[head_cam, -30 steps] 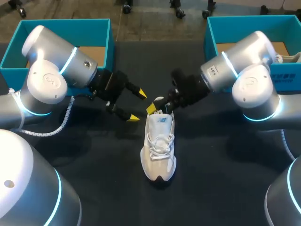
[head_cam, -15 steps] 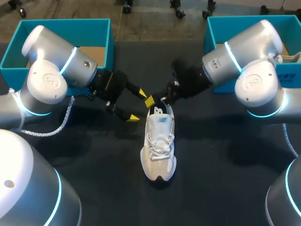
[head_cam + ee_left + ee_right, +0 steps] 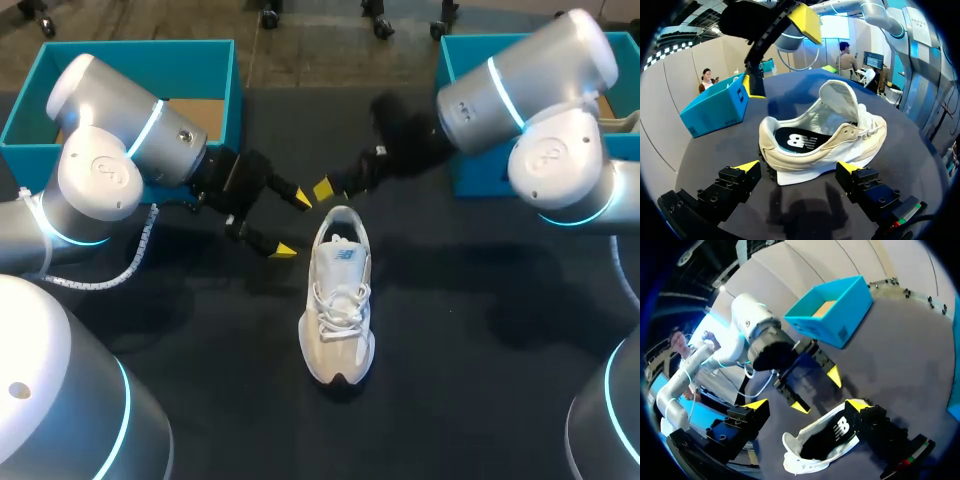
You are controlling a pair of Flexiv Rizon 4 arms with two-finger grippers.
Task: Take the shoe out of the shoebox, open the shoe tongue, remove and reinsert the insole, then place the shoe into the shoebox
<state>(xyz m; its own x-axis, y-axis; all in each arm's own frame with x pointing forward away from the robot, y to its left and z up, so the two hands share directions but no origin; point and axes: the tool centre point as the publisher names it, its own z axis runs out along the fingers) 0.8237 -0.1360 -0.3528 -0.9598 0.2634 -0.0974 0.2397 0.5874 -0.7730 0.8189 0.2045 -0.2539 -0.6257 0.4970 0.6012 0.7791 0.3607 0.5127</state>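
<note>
A cream sneaker (image 3: 338, 295) stands on the dark table, toe toward the near edge. Its tongue is pulled up and a black insole (image 3: 797, 141) shows inside. My left gripper (image 3: 292, 224) is open beside the heel, on the shoe's left. In the left wrist view the shoe (image 3: 840, 135) lies just ahead of the spread fingers (image 3: 799, 167) without touching them. My right gripper (image 3: 335, 190) hovers above and behind the heel. In its own view it is open (image 3: 807, 404), with the shoe (image 3: 820, 445) below and nothing between the fingers.
A teal shoebox (image 3: 215, 60) stands at the back left and another teal box (image 3: 450, 70) at the back right. The left box (image 3: 832, 315) also shows beyond my left gripper (image 3: 817, 391) in the right wrist view. Dark table surrounds the shoe.
My right gripper has opened, let go of the shoe's heel, and lifted back toward the far right. The shoe and the left arm have stayed put.
</note>
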